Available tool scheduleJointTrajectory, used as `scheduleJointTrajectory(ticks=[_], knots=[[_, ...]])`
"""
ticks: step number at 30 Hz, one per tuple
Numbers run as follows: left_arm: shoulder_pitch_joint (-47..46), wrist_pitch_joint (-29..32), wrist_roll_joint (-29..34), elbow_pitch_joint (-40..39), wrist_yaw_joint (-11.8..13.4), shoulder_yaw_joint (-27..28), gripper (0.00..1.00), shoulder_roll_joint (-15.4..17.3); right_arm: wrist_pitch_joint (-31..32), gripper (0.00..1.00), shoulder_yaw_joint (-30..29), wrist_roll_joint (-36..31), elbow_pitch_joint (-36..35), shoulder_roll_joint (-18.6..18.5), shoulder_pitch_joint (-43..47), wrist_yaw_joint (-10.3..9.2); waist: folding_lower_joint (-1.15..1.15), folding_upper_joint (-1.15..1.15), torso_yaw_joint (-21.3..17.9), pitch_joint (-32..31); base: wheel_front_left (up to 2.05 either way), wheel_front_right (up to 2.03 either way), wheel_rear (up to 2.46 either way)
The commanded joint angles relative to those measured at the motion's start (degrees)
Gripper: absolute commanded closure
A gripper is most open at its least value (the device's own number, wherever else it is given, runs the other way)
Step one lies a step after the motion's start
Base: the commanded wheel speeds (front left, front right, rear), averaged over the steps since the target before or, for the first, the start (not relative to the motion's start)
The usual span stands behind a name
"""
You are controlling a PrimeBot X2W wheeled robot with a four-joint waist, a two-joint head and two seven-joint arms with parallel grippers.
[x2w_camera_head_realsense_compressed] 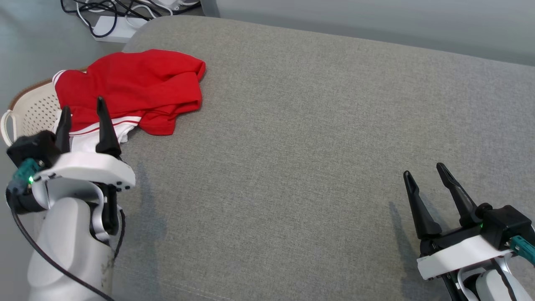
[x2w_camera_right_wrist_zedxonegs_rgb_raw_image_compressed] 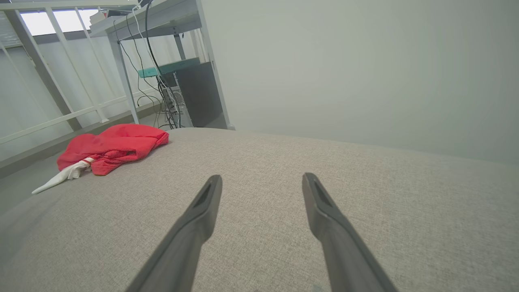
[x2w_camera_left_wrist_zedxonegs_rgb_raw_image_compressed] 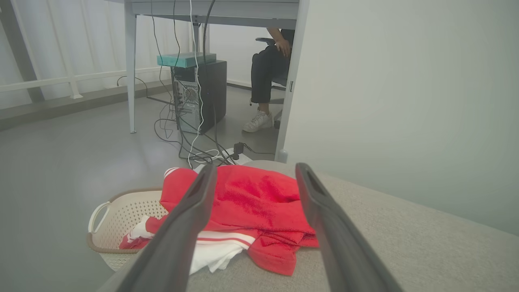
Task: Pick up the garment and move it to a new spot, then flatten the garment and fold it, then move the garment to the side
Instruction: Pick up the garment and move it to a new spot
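A crumpled red garment [x2w_camera_head_realsense_compressed: 133, 85] with white trim lies at the far left corner of the grey cushioned surface [x2w_camera_head_realsense_compressed: 317, 159], partly hanging over the edge onto a basket. My left gripper [x2w_camera_head_realsense_compressed: 82, 108] stands open just in front of it, fingers pointing at its white-striped hem, nothing between them. In the left wrist view the garment [x2w_camera_left_wrist_zedxonegs_rgb_raw_image_compressed: 251, 202] sits between and beyond the fingers. My right gripper [x2w_camera_head_realsense_compressed: 423, 171] is open over the bare surface at the lower right, far from the cloth. The right wrist view has the garment [x2w_camera_right_wrist_zedxonegs_rgb_raw_image_compressed: 113, 146] at the far left.
A pale perforated laundry basket [x2w_camera_head_realsense_compressed: 31, 110] stands on the floor beside the surface's left edge, under the garment's overhang. Cables and a power strip [x2w_camera_head_realsense_compressed: 110, 23] lie on the floor beyond. A seated person's leg and shoe [x2w_camera_left_wrist_zedxonegs_rgb_raw_image_compressed: 259, 117] are by a desk with a computer tower [x2w_camera_left_wrist_zedxonegs_rgb_raw_image_compressed: 202, 93].
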Motion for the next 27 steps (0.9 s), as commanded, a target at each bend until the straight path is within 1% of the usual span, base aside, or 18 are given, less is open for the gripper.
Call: scheduleJointTrajectory(ticks=[1,7,8,11,13,16,20,27], knots=[[-3.94,1.17,-1.02,-0.12,-0.27,2.29,0.0,2.77,-0.6,0.0,0.79,0.36,-1.46,-0.86,-1.19,0.24,0.0,0.0,-0.77,0.88,0.0,0.0,0.0],[-10.61,7.21,-2.99,6.41,-0.61,3.55,0.0,5.99,-0.6,0.0,0.47,0.39,-1.98,-1.49,-1.44,0.24,0.0,0.0,-2.1,2.83,0.0,0.0,0.0],[-10.61,7.21,-2.99,6.41,-0.61,3.55,0.0,5.99,-0.6,0.0,0.47,0.39,-1.98,-1.49,-1.44,0.24,0.0,0.0,-2.1,2.83,0.0,0.0,0.0],[-13.49,10.49,-4.24,10.31,-1.49,3.8,0.0,7.25,-0.6,0.0,0.06,0.4,-2.34,-2.11,-1.66,0.24,0.0,0.0,-2.3,3.94,0.0,0.0,0.0],[-15.28,12.81,-5.44,13.24,-2.51,4.06,0.0,7.95,-0.6,0.0,-0.02,0.43,-2.52,-2.45,-1.79,0.24,0.0,0.0,-2.43,4.52,0.0,0.0,0.0],[-17.35,14.49,-6.14,17.23,-3.44,4.15,0.0,9.22,-0.6,0.0,0.19,0.62,-2.75,-2.88,-2.07,0.24,0.0,0.0,-2.76,5.21,0.0,0.0,0.0],[-19.53,14.88,-5.72,21.88,-4.66,3.18,0.0,10.56,-0.6,0.0,0.99,1.25,-3.19,-3.55,-2.78,0.24,0.0,0.0,-3.56,6.19,0.0,0.0,0.0],[-23.22,13.62,-5.41,28.76,-6.55,1.76,0.0,11.17,-0.6,0.0,2.06,2.64,-3.52,-4.99,-3.53,0.24,0.0,0.0,-5.27,7.93,0.0,0.0,0.0]])
